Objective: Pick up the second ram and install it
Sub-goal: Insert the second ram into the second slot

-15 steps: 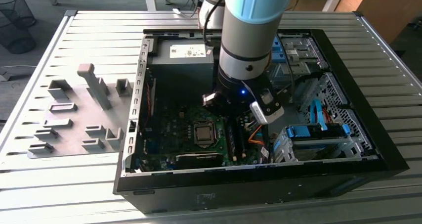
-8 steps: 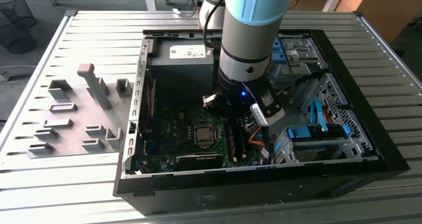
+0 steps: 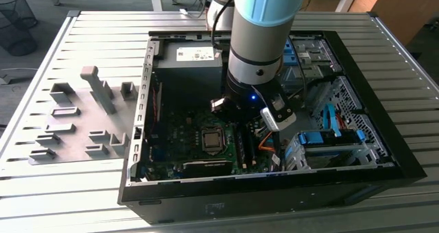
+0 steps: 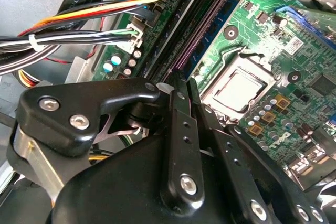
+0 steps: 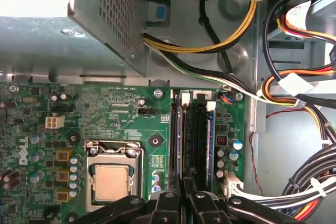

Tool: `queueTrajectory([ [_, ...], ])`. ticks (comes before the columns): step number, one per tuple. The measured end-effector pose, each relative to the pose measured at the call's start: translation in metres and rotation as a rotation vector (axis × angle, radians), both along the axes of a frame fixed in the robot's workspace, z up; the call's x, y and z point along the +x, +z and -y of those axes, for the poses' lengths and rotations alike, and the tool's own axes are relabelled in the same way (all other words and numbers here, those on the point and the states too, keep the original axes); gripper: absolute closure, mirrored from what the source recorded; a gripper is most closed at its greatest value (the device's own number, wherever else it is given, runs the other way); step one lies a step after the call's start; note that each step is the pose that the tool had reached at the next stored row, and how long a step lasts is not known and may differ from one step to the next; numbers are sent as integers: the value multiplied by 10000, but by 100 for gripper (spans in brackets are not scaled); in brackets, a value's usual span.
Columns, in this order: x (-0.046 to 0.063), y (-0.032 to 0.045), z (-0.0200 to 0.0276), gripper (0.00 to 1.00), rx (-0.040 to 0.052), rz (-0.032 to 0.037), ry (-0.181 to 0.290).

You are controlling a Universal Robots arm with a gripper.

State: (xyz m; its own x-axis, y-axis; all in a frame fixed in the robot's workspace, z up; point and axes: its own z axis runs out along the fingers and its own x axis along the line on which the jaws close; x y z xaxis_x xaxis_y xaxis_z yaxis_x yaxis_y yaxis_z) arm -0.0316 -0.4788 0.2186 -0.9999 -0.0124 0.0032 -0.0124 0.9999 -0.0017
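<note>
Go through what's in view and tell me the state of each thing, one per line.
Computer case: lying flat, side panel off, inside exposed.
Gripper: down inside the case, over the memory slots, jaws close together.
Processor socket: chip seated, no cooler on it.
Grey holder blocks: on the table, empty.

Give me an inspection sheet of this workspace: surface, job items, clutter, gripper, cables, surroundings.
Surface: slatted metal table carrying an open computer case.
Job's things: motherboard with processor and memory slots; whether the ram is seated there cannot be told.
Clutter: grey holder blocks at the exterior view's left.
Gripper: gripper low over the slots, fingers close together.
Cables: bundled coloured wires beside the board.
Surroundings: wire bin on the floor.
</note>
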Motion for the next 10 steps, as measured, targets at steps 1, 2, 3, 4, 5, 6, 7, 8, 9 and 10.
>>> queueTrajectory([
  [1,0,9,0,86,-2,0,0],
  [2,0,16,0,86,-1,0,0],
  [3,0,21,0,86,1,0,0],
  [4,0,26,-1,86,0,0,0],
  [5,0,31,-2,86,1,1,0],
  [6,1,34,-5,86,0,0,1],
  [7,1,36,-7,86,-1,-1,1],
  [8,0,36,-9,86,1,0,1],
  [9,0,35,-9,86,1,0,0],
  [10,2,35,-10,86,-5,0,0],
])
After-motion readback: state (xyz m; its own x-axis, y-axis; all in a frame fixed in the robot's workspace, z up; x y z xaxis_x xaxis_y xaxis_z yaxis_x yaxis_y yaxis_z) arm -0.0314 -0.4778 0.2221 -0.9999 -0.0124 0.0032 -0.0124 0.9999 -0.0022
